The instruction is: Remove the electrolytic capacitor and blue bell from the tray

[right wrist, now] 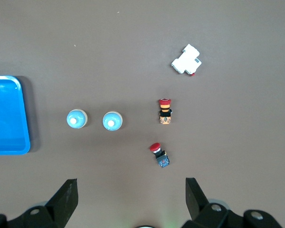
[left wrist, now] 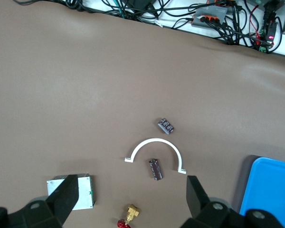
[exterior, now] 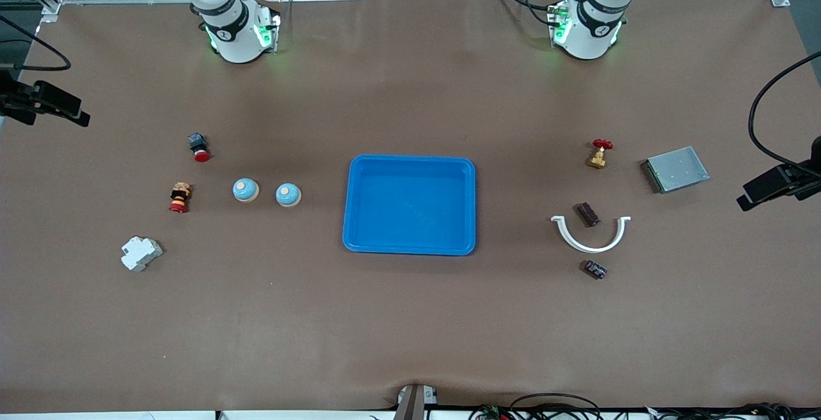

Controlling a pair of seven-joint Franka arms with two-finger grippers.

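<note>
Two blue dome bells (exterior: 245, 190) (exterior: 288, 195) stand side by side toward the right arm's end, beside the blue tray (exterior: 410, 162). They show in the right wrist view as well, one bell (right wrist: 112, 120) beside the other bell (right wrist: 76, 118). One dark capacitor (exterior: 587, 214) (left wrist: 155, 169) lies inside a white curved bracket (exterior: 591, 246). A second capacitor (exterior: 595, 270) (left wrist: 166, 126) lies nearer the front camera. My left gripper (left wrist: 132, 190) hangs open high over the brass valve area. Open too, my right gripper (right wrist: 130, 190) hangs high over bare table near its base. Neither holds anything.
A red-handled brass valve (exterior: 600, 154) and a grey metal box (exterior: 675, 169) lie toward the left arm's end. Two red push buttons (exterior: 199, 146) (exterior: 180, 197) and a white breaker (exterior: 141, 253) lie toward the right arm's end. Cables run along the table's front edge.
</note>
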